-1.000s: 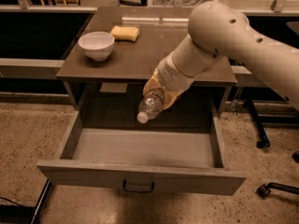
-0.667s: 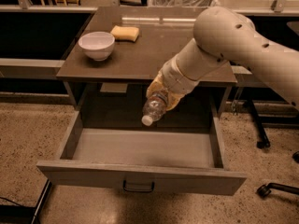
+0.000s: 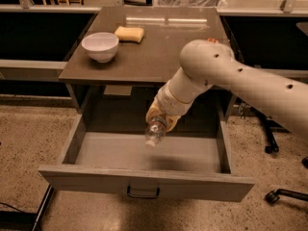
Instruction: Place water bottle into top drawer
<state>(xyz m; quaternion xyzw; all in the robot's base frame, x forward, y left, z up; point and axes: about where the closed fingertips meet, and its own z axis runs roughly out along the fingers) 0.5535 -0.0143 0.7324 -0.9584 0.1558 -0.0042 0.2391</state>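
The water bottle [image 3: 155, 131] is a small clear crinkled plastic bottle with a white cap. It hangs cap-down over the middle of the open top drawer [image 3: 144, 182], above the drawer floor and apart from it. My gripper [image 3: 162, 117] is shut on the bottle's upper body, at the end of the cream arm that reaches in from the right. The drawer is pulled out, with its grey front panel and dark pull handle [image 3: 143, 192] toward the camera. The drawer's inside holds nothing else.
A white bowl [image 3: 100, 46] and a yellow sponge [image 3: 129, 33] sit on the tabletop [image 3: 159, 47] at the back left. An office chair's wheeled base [image 3: 276, 194] stands on the floor at the right. A dark cable lies at the lower left.
The arm has moved almost straight down with the bottle, bringing it lower over the open drawer. The drawer, bowl and sponge have not moved.
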